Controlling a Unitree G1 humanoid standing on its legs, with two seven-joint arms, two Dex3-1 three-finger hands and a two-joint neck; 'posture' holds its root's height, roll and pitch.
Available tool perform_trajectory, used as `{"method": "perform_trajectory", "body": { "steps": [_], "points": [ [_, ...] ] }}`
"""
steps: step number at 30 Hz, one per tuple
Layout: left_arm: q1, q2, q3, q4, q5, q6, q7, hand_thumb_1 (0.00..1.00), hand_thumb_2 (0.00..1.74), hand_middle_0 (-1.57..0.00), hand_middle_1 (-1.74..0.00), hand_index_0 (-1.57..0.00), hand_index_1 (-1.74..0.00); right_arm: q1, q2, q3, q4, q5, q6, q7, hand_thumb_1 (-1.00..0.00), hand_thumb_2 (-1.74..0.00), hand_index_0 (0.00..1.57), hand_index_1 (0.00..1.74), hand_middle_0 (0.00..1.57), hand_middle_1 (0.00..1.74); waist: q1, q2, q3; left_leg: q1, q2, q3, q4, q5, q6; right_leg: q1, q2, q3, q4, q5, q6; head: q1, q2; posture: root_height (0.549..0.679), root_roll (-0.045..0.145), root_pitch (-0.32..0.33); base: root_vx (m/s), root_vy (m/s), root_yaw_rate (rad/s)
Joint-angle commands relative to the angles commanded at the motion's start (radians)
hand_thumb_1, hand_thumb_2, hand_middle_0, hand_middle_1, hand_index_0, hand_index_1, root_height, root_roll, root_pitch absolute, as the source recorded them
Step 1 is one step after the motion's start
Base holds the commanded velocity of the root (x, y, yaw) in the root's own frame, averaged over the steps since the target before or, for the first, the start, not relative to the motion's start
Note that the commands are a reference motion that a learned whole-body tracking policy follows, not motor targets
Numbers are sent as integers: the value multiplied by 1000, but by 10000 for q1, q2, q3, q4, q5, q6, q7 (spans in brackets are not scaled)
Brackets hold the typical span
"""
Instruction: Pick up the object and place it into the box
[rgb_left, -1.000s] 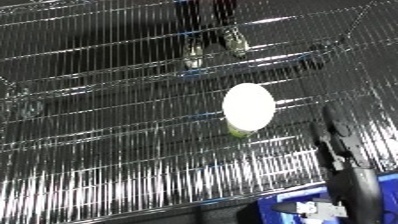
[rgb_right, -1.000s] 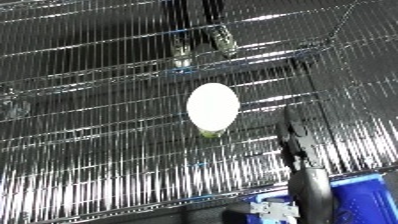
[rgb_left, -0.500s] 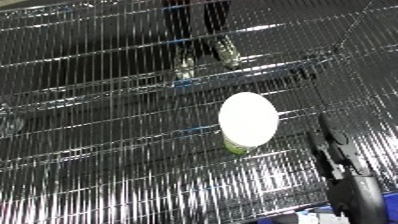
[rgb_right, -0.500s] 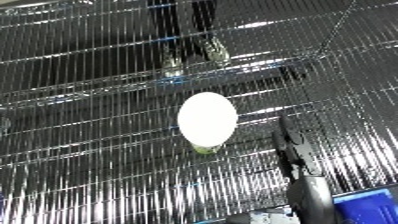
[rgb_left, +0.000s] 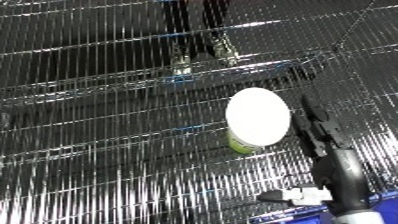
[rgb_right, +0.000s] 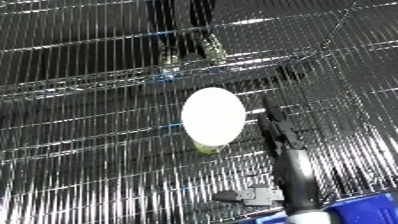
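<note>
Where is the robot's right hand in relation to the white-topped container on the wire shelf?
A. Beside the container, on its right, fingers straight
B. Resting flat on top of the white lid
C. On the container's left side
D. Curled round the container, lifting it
A: the black right hand stands just right of the white-topped container with a green base on the wire shelf, its fingers straight and not wrapped round it.

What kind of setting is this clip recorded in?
Probably a storage or lab area with wire racking: a metal wire shelf, a white-lidded container on it, and floor visible below. The right hand reaches beside the container.
</note>
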Motion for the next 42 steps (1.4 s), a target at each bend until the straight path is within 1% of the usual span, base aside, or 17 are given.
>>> {"method": "perform_trajectory", "body": {
  "steps": [13,16,17,19,23,28,35,38,42],
  "points": [
    [-12,-7,15,5,-5,-3,0,1000,1740,-1570,-1740,-1570,-1740,-81,-9,45,77,33,-27,9,0,0,0,0,0,0,-14,9,0,-19,1,-4,3,2,0,-17,1,-4,-1,5,-2,0,0,572,14,299,0,0,0],
    [20,4,-97,12,-80,-31,-56,1000,1740,-1570,-1740,-1570,-1740,-490,107,192,324,103,122,91,0,0,0,0,0,0,108,77,0,-8,-29,-26,1,23,4,-7,-19,-19,1,5,-29,563,139,571,15,296,-41,5,27],
    [43,-28,-161,19,-115,-60,-94,1000,1740,-1570,-1740,-1570,-1740,-752,195,310,508,115,204,141,-50,-87,79,87,79,87,174,126,0,6,-44,-35,-12,41,3,-5,-31,-24,2,4,-46,783,231,571,15,294,-80,43,53],
    [106,-141,-283,42,-174,-142,-162,1000,1740,-1570,-1740,-1570,-1740,-1275,397,546,922,110,323,267,-150,-261,235,261,235,261,274,237,0,42,-69,-49,-83,95,-4,-1,-49,-32,-9,5,-69,814,376,571,17,293,-83,60,44],
    [205,-287,-352,67,-216,-274,-216,1000,1740,-1570,-1740,-1570,-1740,-1647,548,717,1276,83,284,379,-350,-609,549,609,549,609,306,333,0,81,-85,-52,-231,189,-12,-11,-64,-42,-47,28,-68,853,484,572,19,295,-41,36,2],
    [272,-312,-375,25,-261,-321,-236,1000,1740,-1570,-1740,-1570,-1740,-1756,594,753,1365,108,217,416,-600,-1044,942,1044,942,1044,314,378,0,123,-102,-42,-261,207,-9,-4,-75,-42,-66,51,-67,909,477,572,21,294,-10,8,-1],
    [367,-331,-359,24,-301,-372,-247,1000,1740,-1570,-1740,-1570,-1740,-1807,625,783,1330,13,316,466,-950,-1653,1492,1653,1492,1653,315,401,0,167,-83,-36,-280,223,-13,31,-76,-45,-59,26,-82,932,449,573,22,292,-7,-1,-3],
    [425,-355,-327,18,-258,-424,-266,1000,1740,-1570,-1740,-1570,-1740,-1731,608,771,1284,-66,376,428,-950,-1653,1492,1653,1492,1653,302,391,0,201,-73,-42,-330,243,-14,51,-57,-46,-69,23,-86,940,482,573,22,293,-13,-13,-7],
    [538,-367,-200,-34,-200,-501,-262,1000,1740,-1570,-1740,-1570,-1740,-1416,578,649,1017,-292,314,376,-950,-1653,1492,1653,1492,1653,245,360,0,338,-47,-35,-511,301,-24,162,-24,-51,-163,43,-72,943,520,576,22,292,-22,-13,-28]
  ]
}}
